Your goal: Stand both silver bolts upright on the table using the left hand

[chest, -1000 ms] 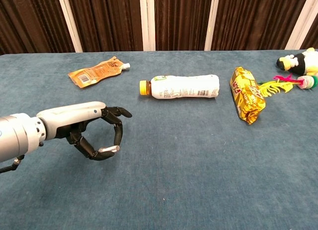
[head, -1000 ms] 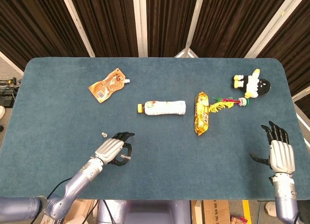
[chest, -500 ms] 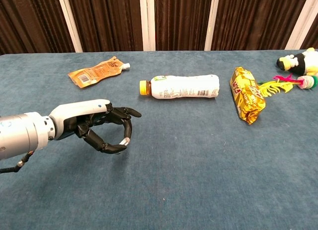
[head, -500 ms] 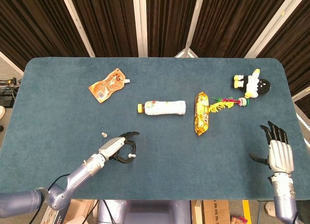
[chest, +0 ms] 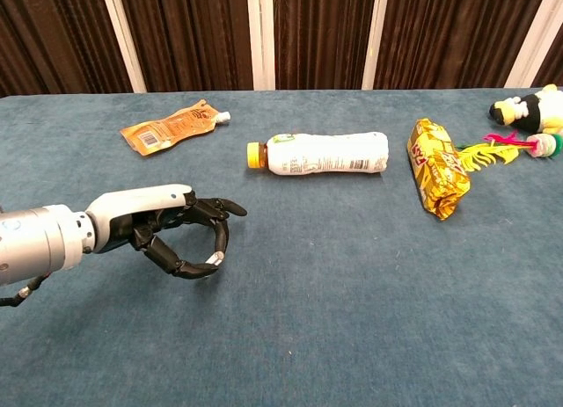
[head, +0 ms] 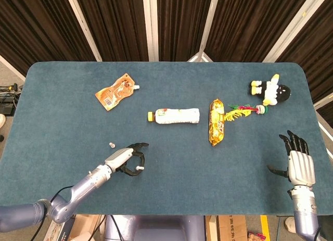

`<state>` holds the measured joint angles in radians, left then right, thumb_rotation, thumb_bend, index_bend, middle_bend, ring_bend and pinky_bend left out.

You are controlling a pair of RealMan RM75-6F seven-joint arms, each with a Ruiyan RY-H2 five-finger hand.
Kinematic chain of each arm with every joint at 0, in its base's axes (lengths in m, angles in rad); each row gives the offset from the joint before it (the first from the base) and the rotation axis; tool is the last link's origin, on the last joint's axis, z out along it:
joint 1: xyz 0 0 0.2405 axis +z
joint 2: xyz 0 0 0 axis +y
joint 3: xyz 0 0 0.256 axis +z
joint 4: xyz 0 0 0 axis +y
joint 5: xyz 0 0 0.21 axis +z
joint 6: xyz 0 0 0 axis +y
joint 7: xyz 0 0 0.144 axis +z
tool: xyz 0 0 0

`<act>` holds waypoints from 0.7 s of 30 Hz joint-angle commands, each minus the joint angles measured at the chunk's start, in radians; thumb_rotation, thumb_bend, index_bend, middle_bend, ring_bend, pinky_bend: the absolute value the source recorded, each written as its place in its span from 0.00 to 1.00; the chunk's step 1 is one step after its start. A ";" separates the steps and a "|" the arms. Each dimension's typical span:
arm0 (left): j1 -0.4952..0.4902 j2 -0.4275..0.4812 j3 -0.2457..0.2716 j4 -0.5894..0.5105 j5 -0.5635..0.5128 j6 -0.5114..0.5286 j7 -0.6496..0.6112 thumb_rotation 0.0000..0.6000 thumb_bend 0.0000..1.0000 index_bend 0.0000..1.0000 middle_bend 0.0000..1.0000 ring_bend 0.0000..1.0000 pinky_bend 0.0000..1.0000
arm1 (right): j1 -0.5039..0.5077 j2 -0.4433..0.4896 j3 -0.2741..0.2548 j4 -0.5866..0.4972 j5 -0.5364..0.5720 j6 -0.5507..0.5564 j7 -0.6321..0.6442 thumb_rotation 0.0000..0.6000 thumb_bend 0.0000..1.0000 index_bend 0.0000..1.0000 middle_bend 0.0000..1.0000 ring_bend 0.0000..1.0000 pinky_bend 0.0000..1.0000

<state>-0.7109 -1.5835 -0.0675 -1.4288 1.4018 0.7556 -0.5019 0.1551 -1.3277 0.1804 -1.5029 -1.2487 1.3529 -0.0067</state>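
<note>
The left hand sits low and left of centre in the head view, fingers curled, pinching a silver bolt between thumb and fingertip just above the blue worktop; the chest view shows the same bolt as a small pale end at the fingertips. A second silver bolt stands on the cloth near the hand, up and to its left, and only the head view shows it. The right hand, at the lower right edge of the head view, lies with fingers spread and nothing in it; the chest view does not catch it. In mid-frame lies a white bottle with a yellow cap, its label print too small to read. Right of it lies a gold snack packet with red lettering that cannot be made out. An orange spouted pouch in the upper left bears a white label, illegible. A black-and-white plush toy and a yellow-and-pink toy lie at the upper right, cropped in the chest view.
</note>
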 commanded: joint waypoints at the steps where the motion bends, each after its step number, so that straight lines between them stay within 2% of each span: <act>1: -0.004 0.006 0.008 0.007 0.009 -0.010 -0.016 1.00 0.52 0.64 0.04 0.00 0.00 | 0.000 0.000 0.001 0.000 0.001 -0.001 0.001 1.00 0.07 0.18 0.07 0.02 0.00; 10: -0.017 0.028 0.031 0.016 0.038 -0.028 -0.029 1.00 0.31 0.58 0.02 0.00 0.00 | 0.000 0.000 0.000 0.001 0.000 -0.002 0.004 1.00 0.07 0.18 0.07 0.02 0.00; 21: -0.018 0.045 0.049 0.027 0.068 -0.009 -0.050 1.00 0.29 0.53 0.01 0.00 0.00 | 0.001 -0.004 -0.002 0.003 -0.004 -0.002 0.002 1.00 0.07 0.18 0.07 0.02 0.00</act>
<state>-0.7292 -1.5393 -0.0192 -1.4015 1.4679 0.7432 -0.5494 0.1560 -1.3313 0.1780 -1.5000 -1.2523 1.3514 -0.0050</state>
